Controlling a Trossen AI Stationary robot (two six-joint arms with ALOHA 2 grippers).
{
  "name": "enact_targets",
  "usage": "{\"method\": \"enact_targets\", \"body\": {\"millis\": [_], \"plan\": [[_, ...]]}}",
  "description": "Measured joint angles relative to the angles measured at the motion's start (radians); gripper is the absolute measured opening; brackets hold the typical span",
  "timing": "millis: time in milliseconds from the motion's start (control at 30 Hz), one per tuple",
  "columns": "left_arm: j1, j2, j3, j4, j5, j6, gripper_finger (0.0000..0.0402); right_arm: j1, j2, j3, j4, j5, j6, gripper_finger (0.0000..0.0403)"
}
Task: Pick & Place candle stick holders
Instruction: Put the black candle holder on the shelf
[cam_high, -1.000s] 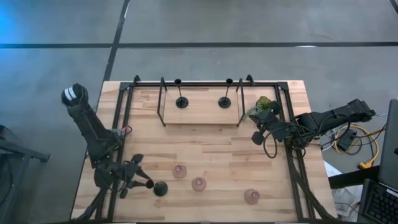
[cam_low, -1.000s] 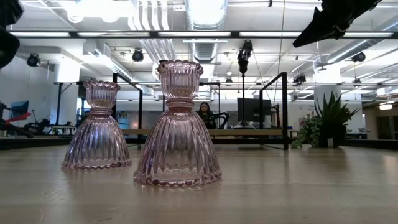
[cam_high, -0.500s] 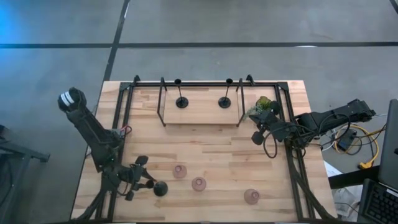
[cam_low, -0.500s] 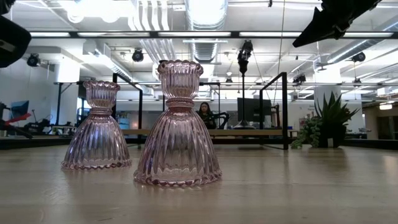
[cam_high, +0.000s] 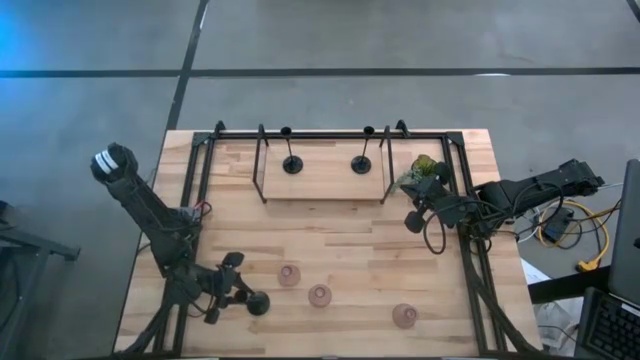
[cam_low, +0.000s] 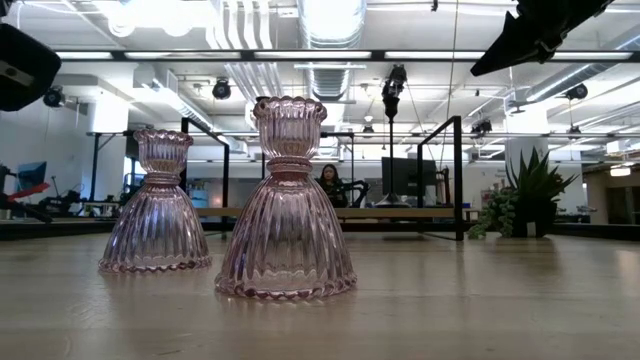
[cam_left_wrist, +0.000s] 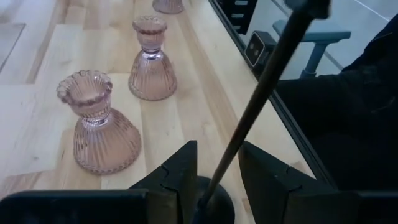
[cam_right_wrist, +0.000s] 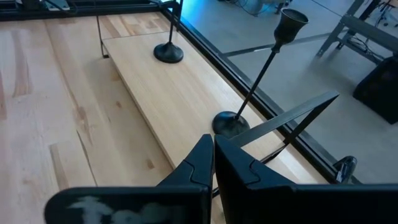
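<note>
Black candle stick holder stands between the left gripper's parted fingers; right gripper, fingers together, waits beside the plant.

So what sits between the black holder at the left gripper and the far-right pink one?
In the high view, two pink holders stand between the black holder and the rightmost pink one.

Bright ceiling lights glare; foreground perhaps slightly soft.

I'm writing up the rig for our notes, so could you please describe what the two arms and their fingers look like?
Both arms are dark, slim and jointed. The left arm carries a white-banded cylinder at its upper end and a small red wire near mid-arm. The right arm trails looped black cables, with yellow cable beside its base. Each gripper's fingers are dark, flat, tapered plates.
</note>
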Motion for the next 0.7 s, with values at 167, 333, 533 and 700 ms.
{"method": "enact_targets", "body": {"millis": [167,333,533,700], "plan": [[0.006,0.000,0.003,0.029,0.000,0.067,0.0118,0.000,0.000,0.000,0.000,0.000,-0.003,0.0008],[0.029,0.001,0.008,0.028,0.052,0.084,0.0058,0.000,0.000,0.000,-0.003,0.000,-0.003,0.0008],[0.078,-0.001,0.008,0.035,0.100,0.072,0.0017,0.000,0.000,0.000,-0.003,0.000,-0.003,0.0008],[0.138,-0.017,0.068,-0.033,0.188,0.070,0.0017,0.000,0.000,0.000,-0.003,0.000,-0.003,0.0008]]}}
